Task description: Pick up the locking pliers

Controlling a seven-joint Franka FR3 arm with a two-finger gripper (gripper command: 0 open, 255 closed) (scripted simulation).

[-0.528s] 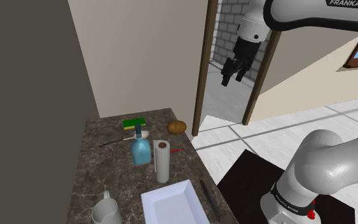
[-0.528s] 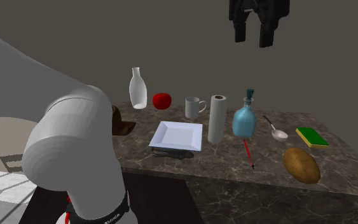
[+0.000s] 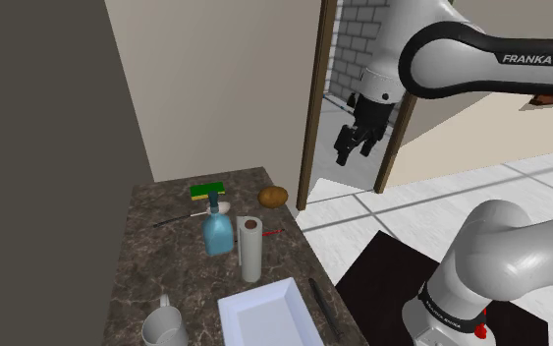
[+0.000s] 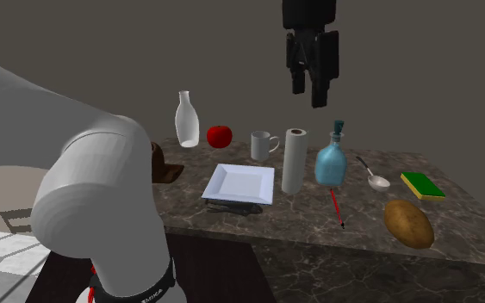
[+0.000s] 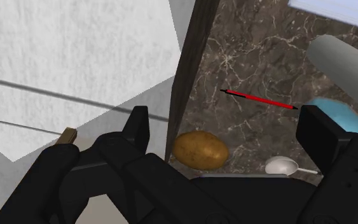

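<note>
The locking pliers (image 3: pixel 321 307) are a dark tool lying on the marble table (image 3: pixel 146 256) along its edge, beside the white plate (image 3: pixel 269 313). In the second exterior view the pliers (image 4: pixel 232 207) lie just in front of the plate (image 4: pixel 242 182). My black gripper (image 3: pixel 350 155) hangs high in the air past the table's far end, in front of a doorway, well away from the pliers. Seen in the second exterior view, the gripper (image 4: pixel 312 90) is above the paper towel roll (image 4: pixel 294 160). In the wrist view the gripper (image 5: pixel 228 130) is open and holds nothing.
On the table stand a blue spray bottle (image 4: pixel 331 162), a mug (image 4: pixel 263 145), a white bottle (image 4: pixel 187 120) and a red apple (image 4: pixel 220 135). A potato (image 5: pixel 200 149), a spoon (image 5: pixel 282 166), a red pen (image 5: pixel 260 99) and a green sponge (image 4: pixel 423 184) lie near the far end. A door frame (image 3: pixel 311 118) rises beside the table.
The gripper has come lower and shifted toward the shoulder view's left, and the wrist has turned. Nothing on the table has moved.
</note>
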